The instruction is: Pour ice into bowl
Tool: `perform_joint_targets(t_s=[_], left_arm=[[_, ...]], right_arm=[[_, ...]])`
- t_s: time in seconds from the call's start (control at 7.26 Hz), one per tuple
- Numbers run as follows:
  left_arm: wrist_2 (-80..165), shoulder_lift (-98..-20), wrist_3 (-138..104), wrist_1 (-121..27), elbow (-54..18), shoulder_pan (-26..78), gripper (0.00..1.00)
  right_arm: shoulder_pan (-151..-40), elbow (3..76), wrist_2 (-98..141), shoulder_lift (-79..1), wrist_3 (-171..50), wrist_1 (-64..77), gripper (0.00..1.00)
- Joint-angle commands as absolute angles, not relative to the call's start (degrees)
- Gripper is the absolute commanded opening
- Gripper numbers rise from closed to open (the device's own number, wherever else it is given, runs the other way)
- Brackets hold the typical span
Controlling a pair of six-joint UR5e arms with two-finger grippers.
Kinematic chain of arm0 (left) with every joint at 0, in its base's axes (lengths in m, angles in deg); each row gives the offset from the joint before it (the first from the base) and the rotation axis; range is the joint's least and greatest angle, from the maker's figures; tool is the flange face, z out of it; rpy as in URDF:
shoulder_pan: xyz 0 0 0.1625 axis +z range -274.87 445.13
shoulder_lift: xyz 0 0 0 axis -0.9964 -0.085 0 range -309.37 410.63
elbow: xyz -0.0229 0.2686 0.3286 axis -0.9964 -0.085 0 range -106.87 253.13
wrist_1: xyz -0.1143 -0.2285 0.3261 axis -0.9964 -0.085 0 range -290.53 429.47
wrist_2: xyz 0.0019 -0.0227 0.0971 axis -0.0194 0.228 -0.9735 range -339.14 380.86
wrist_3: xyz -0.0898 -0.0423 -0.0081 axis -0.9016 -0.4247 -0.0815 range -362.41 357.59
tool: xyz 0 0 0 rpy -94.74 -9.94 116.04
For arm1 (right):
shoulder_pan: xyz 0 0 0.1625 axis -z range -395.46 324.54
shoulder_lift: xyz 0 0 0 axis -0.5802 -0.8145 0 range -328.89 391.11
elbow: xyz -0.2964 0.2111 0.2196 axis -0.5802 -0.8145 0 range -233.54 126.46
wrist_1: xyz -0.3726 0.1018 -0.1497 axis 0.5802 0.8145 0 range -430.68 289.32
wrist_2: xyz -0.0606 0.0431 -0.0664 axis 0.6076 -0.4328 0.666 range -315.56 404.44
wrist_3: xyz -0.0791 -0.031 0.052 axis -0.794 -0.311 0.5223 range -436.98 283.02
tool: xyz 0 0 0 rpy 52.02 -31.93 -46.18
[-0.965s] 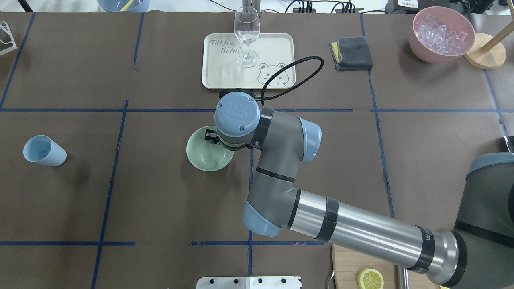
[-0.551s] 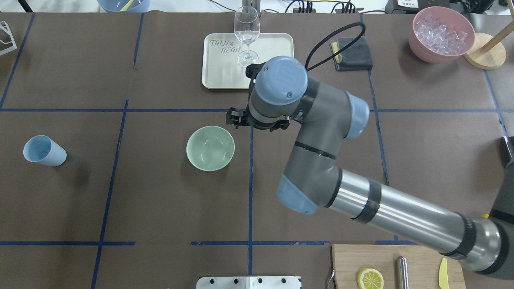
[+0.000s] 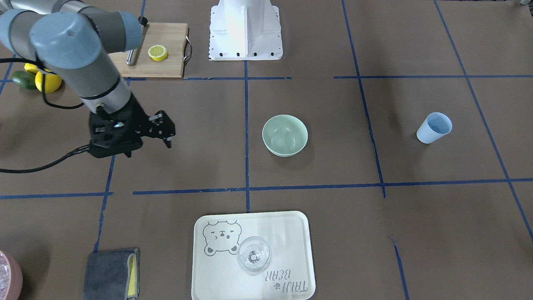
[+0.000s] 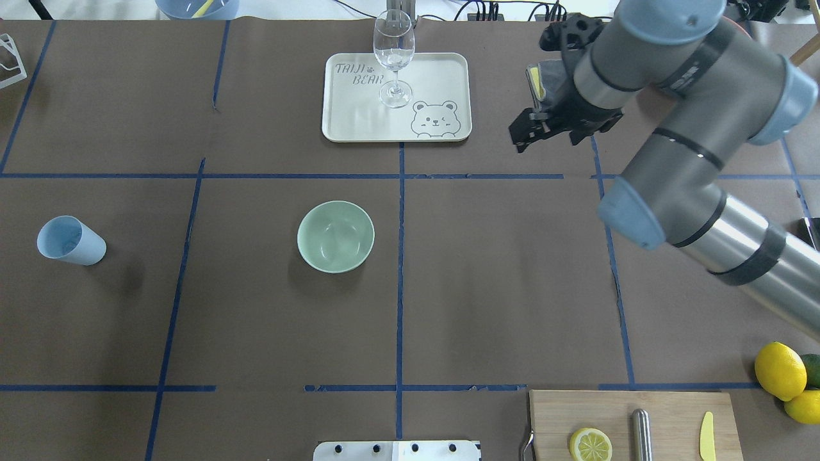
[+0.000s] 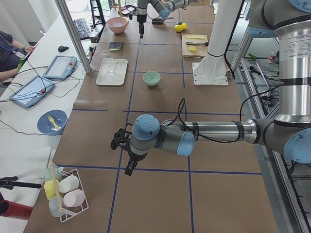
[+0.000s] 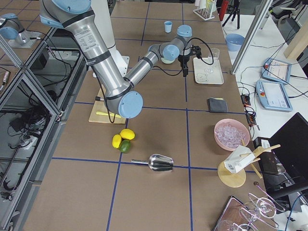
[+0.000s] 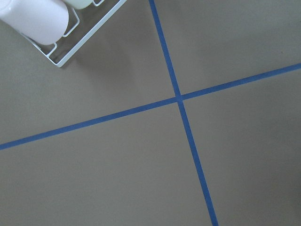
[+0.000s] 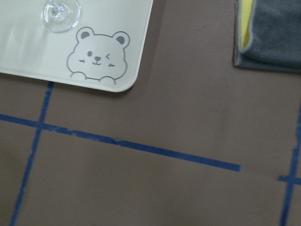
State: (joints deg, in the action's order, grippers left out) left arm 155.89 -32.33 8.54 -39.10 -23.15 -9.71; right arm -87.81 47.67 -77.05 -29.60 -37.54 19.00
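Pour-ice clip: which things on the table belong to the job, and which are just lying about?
Job:
mint-green bowl
pink tub of ice
light blue cup, probably the pouring vessel; contents unclear

Lying about:
wine glass on the bear tray
grey cloth
cutting board with lemon half
whole lemons
metal scoop

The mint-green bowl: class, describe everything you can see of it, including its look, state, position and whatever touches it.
The bowl is round, pale mint green, smooth and plain, with a slightly glossy surface that could be glazed ceramic or plastic. It stands upright, mouth up, on the brown-covered table, near the middle and just beside a blue tape line. Its inside shows only soft glints, and it looks empty. Nothing but the table touches it.
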Motion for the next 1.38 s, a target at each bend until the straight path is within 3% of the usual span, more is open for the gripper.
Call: perform_joint_targets(t_s=[0.0, 0.55, 0.83, 1.24], left_arm=[[155.8, -32.4, 8.3, -47.8, -22.7, -9.7, 1.00], [156.4, -33.9, 4.7, -69.8, -22.2, -8.3, 1.00], [158.0, -33.8, -13.0, -79.7, -22.4, -2.7, 1.00], [143.3, -31.7, -30.7, -88.9, -26.4, 9.5, 1.00]], right_arm=[[-100.5, 46.4, -83.6, -38.8, -65.3, 20.6, 1.00], [-120.1, 39.7, -89.3, -50.3, -92.2, 22.2, 1.00], [-122.6, 40.5, -90.0, -56.1, -93.2, 21.4, 1.00], [-123.8, 40.7, -90.3, -57.9, -93.2, 21.4, 1.00]])
